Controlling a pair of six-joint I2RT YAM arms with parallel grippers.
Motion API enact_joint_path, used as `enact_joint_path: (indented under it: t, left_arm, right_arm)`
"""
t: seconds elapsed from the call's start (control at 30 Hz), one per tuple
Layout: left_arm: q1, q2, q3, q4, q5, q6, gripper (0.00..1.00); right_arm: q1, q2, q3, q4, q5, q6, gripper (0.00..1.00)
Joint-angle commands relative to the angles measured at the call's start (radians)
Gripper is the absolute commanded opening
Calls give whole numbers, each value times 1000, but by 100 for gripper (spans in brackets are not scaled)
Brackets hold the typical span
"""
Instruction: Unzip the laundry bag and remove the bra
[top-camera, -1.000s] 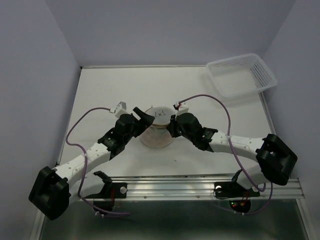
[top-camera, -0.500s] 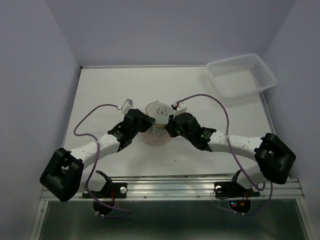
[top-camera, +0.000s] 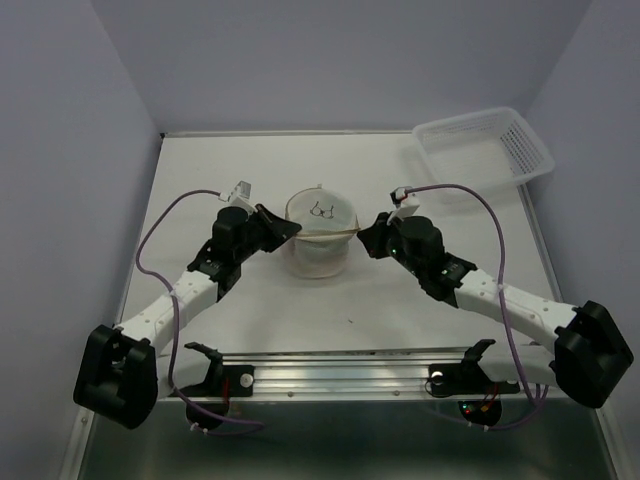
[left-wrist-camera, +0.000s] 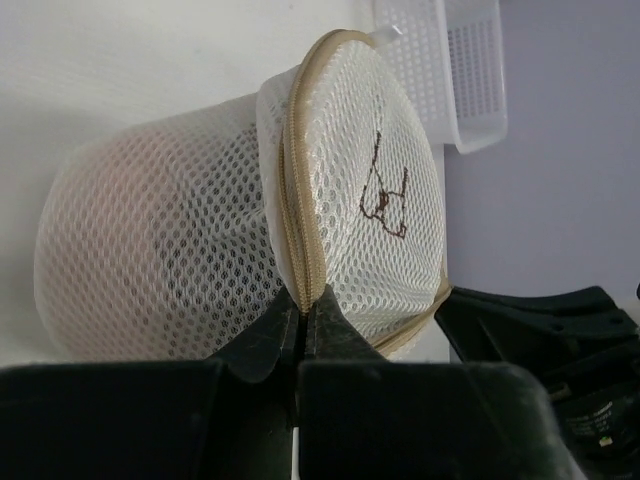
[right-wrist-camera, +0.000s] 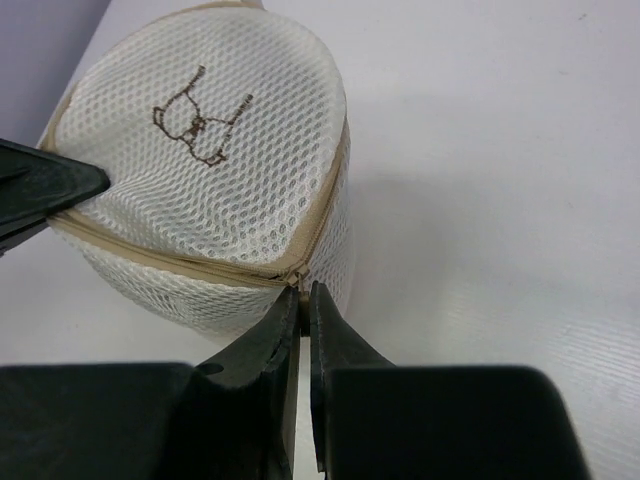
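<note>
1. the laundry bag (top-camera: 318, 245) is stood mid-table (top-camera: 400, 300), between both arms.
2. the left gripper (left-wrist-camera: 303, 305) and right gripper (right-wrist-camera: 304, 292) are closed tight, each pinched on the tan zipper rim (left-wrist-camera: 295, 200), at opposite sides.
3. the mesh is judged light and soft; the stiffer rim is preferred for holding.

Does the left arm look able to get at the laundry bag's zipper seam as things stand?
Probably yes: the left gripper is shut right on the tan zipper seam of the laundry bag, with nothing between them. The right gripper pinches the seam on the opposite side, apart from it.
</note>
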Motion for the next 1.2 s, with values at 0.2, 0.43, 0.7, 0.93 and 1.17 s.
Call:
enact_joint_path:
  t: [0.2, 0.43, 0.7, 0.93, 1.17]
  left_arm:
    - [129, 128, 84, -38, 12, 209, 10]
    - [114, 250, 207, -6, 33, 183, 59]
    - [42, 163, 193, -56, -75, 122, 99]
    - [-117, 89, 115, -62, -160, 33, 99]
    - [-222, 199, 162, -62, -217, 11, 95]
  right_arm:
    - [-118, -97, -37, -73, -55, -102, 1]
    - [16, -34, -39, -13, -102, -99, 1]
    - [112, 63, 19, 16, 16, -53, 1]
    - [154, 120, 59, 19, 58, -65, 1]
    - [195, 164, 92, 24, 75, -73, 1]
